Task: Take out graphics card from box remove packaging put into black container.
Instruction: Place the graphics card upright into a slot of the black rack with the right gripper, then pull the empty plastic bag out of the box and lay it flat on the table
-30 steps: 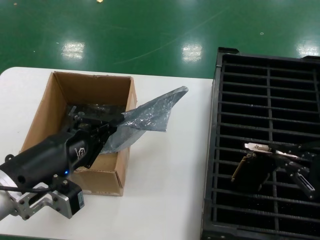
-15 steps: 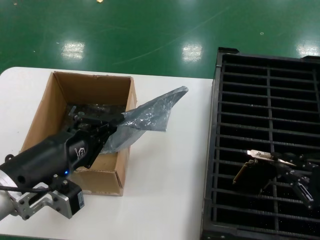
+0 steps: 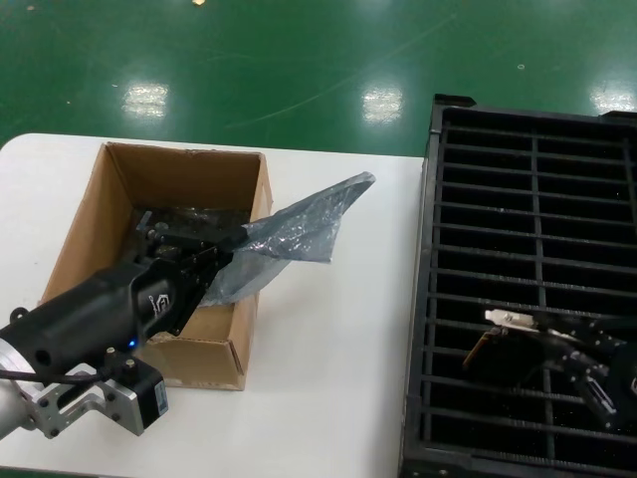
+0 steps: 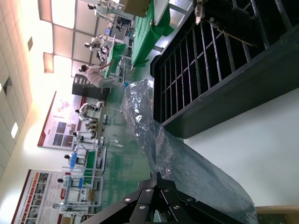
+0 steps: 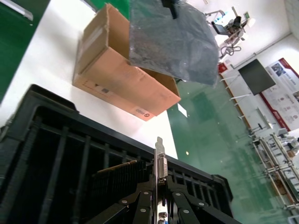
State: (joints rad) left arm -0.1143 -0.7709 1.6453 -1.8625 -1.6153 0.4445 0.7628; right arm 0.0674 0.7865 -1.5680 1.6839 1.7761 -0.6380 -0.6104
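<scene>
My left gripper is shut on the grey crinkly packaging bag, holding it over the right wall of the brown cardboard box; the bag also shows in the left wrist view. My right gripper is shut on the graphics card, a dark board with a silver bracket, low over the slots of the black container. In the right wrist view the bracket stands between the fingers, with the container's ribs below.
The white table lies between the box and the container. More dark bagged items lie inside the box. Green floor is beyond the table. The box and bag show far off in the right wrist view.
My right gripper has lowered the graphics card further toward the container's slots and drawn slightly nearer. The left arm and the bag have not moved.
</scene>
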